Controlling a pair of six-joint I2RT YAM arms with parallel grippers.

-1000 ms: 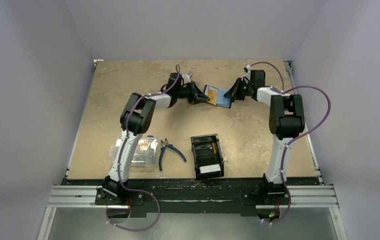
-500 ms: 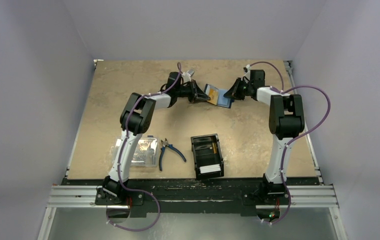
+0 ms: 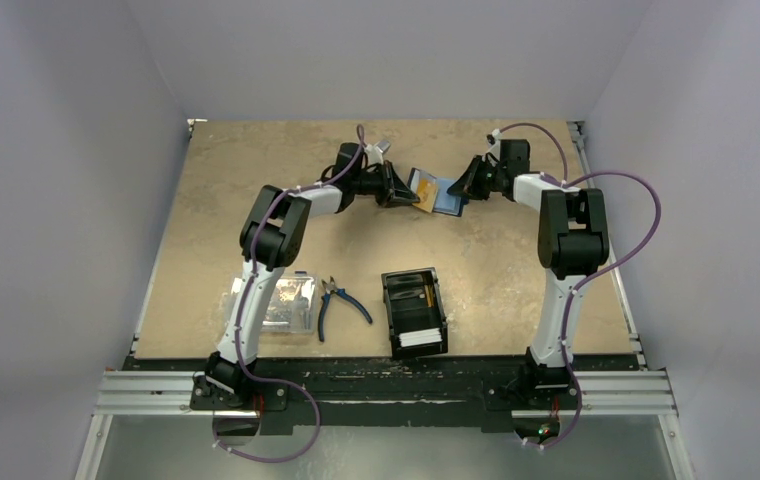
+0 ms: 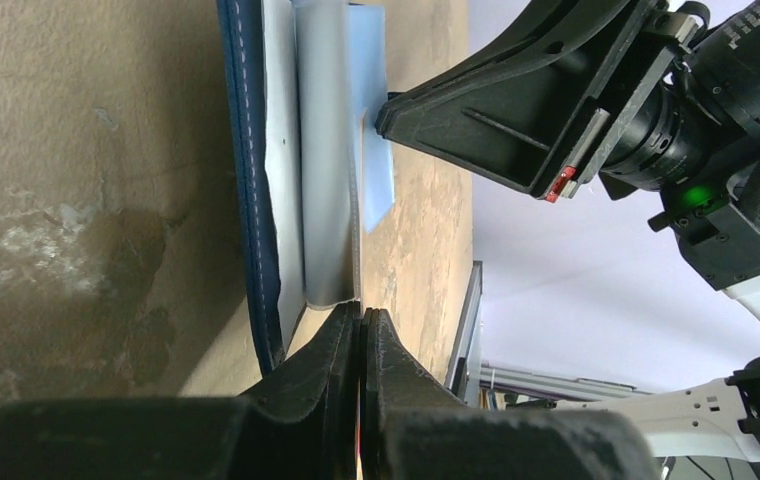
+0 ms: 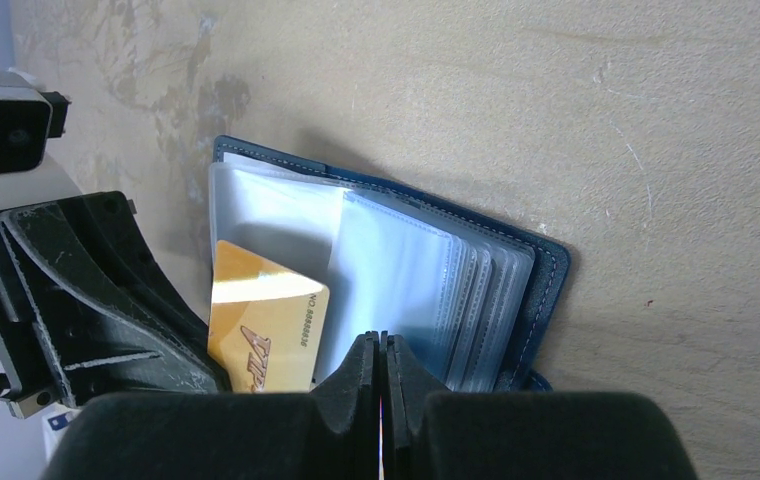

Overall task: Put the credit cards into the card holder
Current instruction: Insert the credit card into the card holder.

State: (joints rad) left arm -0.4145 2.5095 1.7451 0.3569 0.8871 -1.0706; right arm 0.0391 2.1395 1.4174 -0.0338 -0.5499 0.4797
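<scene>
The navy card holder (image 3: 444, 194) lies open at the back of the table, its clear sleeves (image 5: 426, 290) fanned up from the blue cover (image 5: 546, 290). My left gripper (image 4: 361, 312) is shut on an orange-yellow credit card (image 5: 261, 335), seen edge-on between its fingers, with the card's far end over the holder's left inner face. Opposite it, my right gripper (image 5: 380, 338) is shut on the near edge of one clear sleeve, holding it raised. Both grippers, left (image 3: 408, 192) and right (image 3: 461, 188), meet at the holder. More white credit cards (image 3: 419, 338) stand in a black tray.
The black tray (image 3: 396, 300) sits near the front centre. Blue-handled pliers (image 3: 336, 303) lie left of it, and a clear plastic box (image 3: 281, 303) beside the left arm. The right wrist camera body (image 4: 656, 100) hangs close over the holder.
</scene>
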